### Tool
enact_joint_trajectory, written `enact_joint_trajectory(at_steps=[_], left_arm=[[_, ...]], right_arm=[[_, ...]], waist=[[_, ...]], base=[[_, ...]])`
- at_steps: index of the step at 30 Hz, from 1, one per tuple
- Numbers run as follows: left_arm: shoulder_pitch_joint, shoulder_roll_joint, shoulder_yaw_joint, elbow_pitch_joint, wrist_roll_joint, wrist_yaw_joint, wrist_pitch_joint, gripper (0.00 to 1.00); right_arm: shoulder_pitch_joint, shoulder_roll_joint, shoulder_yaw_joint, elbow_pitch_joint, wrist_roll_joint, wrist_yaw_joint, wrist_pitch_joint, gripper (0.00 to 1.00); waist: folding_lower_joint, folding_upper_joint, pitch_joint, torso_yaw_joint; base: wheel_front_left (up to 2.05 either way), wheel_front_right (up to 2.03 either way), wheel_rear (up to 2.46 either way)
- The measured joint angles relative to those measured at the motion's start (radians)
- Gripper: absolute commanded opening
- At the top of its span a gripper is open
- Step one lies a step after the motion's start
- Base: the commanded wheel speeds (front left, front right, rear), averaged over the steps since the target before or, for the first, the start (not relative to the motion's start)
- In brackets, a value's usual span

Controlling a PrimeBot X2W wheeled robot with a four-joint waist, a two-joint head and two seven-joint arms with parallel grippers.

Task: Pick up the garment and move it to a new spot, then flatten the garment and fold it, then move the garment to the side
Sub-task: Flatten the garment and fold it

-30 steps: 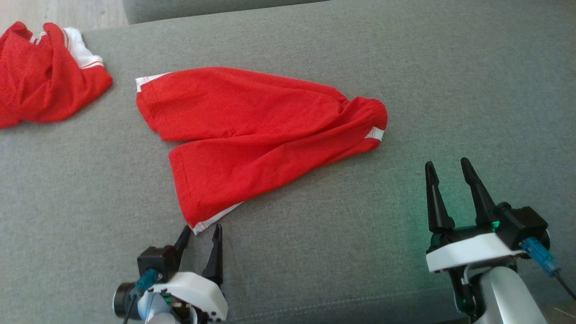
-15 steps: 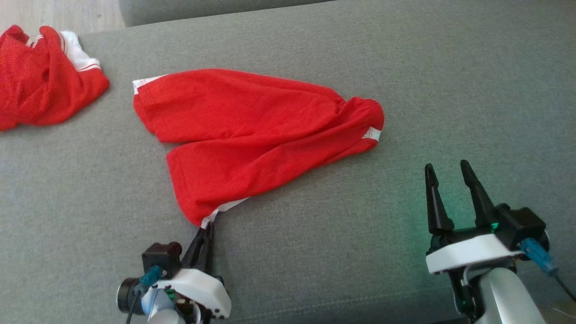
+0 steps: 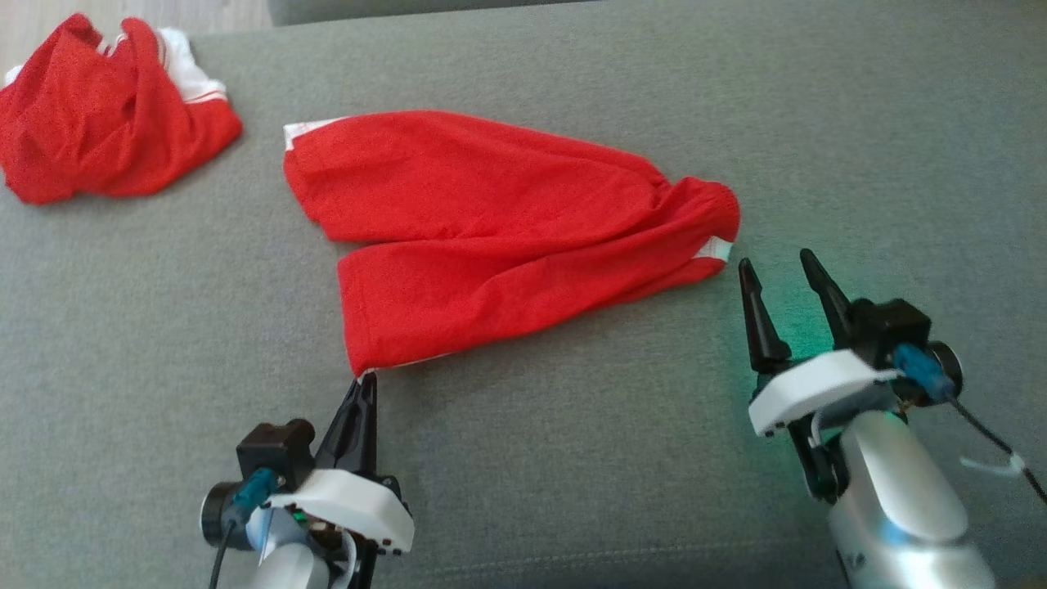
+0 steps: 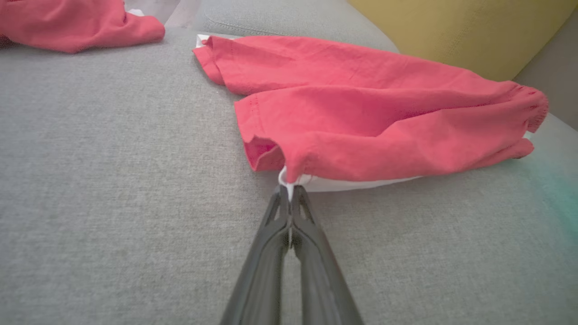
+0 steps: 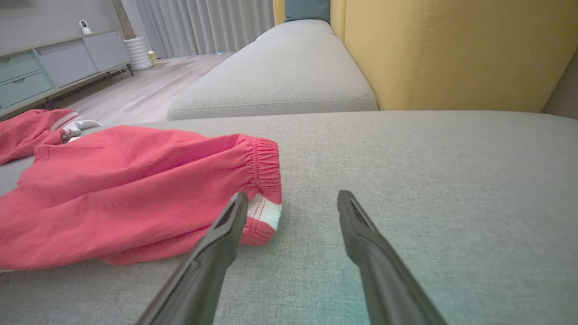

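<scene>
The garment (image 3: 499, 237), a pair of red shorts with white trim, lies spread on the grey sofa seat (image 3: 572, 458), its waistband at the right. My left gripper (image 3: 366, 378) is shut on the near leg's white-edged hem corner (image 4: 289, 178). In the left wrist view the garment (image 4: 370, 117) rises slightly where that gripper (image 4: 289, 192) pinches it. My right gripper (image 3: 779, 266) stands open just right of the waistband, touching nothing. In the right wrist view its fingertips (image 5: 239, 201) sit beside the garment's (image 5: 135, 180) elastic end, the gripper (image 5: 292, 198) empty.
A second red garment (image 3: 106, 114) with white trim lies bunched at the far left of the seat. A yellow backrest (image 5: 451, 49) rises along the right side. Another grey cushion (image 5: 275, 76) lies beyond, with floor and cabinets further off.
My left gripper has shut on the hem corner of the near leg. The right gripper has come closer to the waistband, staying open. The head camera has shifted.
</scene>
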Motion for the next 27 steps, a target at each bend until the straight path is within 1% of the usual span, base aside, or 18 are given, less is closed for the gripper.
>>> enact_joint_trajectory(at_steps=[9,15,16,17,18,19,21,23,24,25,26,27], left_arm=[[-0.001,0.000,0.005,-0.010,0.000,0.000,0.000,0.00],[-0.002,0.000,0.014,-0.013,0.000,0.000,0.000,0.00],[-0.002,0.000,0.016,-0.013,0.000,0.000,0.000,0.00],[-0.003,0.000,0.019,-0.013,0.000,0.000,0.000,0.00],[-0.003,0.000,0.020,-0.014,0.000,0.000,0.000,0.00],[-0.003,0.000,0.021,-0.015,0.000,0.000,0.000,0.00],[-0.003,0.000,0.021,-0.015,0.000,0.000,0.000,0.00],[-0.003,0.000,0.021,-0.016,0.000,0.000,0.000,0.00],[-0.003,0.000,0.022,-0.016,0.000,0.000,0.000,0.00],[-0.003,0.000,0.022,-0.016,0.000,0.000,0.000,0.00],[-0.003,0.000,0.023,-0.017,0.000,0.000,0.000,0.00],[-0.003,0.000,0.023,-0.017,0.000,0.000,0.000,0.00]], right_arm=[[-0.152,-0.029,0.044,0.242,0.041,0.000,0.007,1.00],[-0.211,-0.031,0.148,0.339,0.080,0.000,0.006,1.00],[-0.217,-0.031,0.164,0.346,0.090,0.000,0.006,0.98],[-0.225,-0.032,0.179,0.355,0.096,0.000,0.005,0.82],[-0.230,-0.036,0.197,0.359,0.102,0.000,0.005,0.59],[-0.234,-0.040,0.212,0.362,0.110,0.000,0.005,0.48],[-0.243,-0.050,0.248,0.368,0.132,0.000,0.002,0.38],[-0.248,-0.059,0.273,0.370,0.151,0.000,-0.002,0.31],[-0.248,-0.061,0.286,0.371,0.160,0.000,-0.002,0.25],[-0.248,-0.062,0.296,0.372,0.169,0.000,-0.002,0.15],[-0.248,-0.063,0.308,0.372,0.178,0.000,-0.002,0.00],[-0.249,-0.066,0.319,0.372,0.187,0.000,-0.002,0.00]], waist=[[0.0000,0.0000,0.035,0.032],[0.0000,0.0000,0.049,0.040],[0.0000,0.0000,0.050,0.040],[0.0000,0.0000,0.050,0.040],[0.0000,0.0000,0.051,0.039],[0.0000,0.0000,0.051,0.039],[0.0000,0.0000,0.050,0.039],[0.0000,0.0000,0.050,0.037],[0.0000,0.0000,0.050,0.036],[0.0000,0.0000,0.050,0.035],[0.0000,0.0000,0.050,0.034],[0.0000,0.0000,0.050,0.034]], base=[[0.00,0.00,0.00],[0.00,0.00,0.00],[0.00,0.00,0.00],[0.00,0.00,0.00],[0.00,0.00,0.00],[0.00,0.00,0.00],[0.00,0.00,0.00],[0.00,0.00,0.00],[0.00,0.00,0.00],[0.00,0.00,0.00],[0.00,0.00,0.00],[0.00,0.00,0.00]])
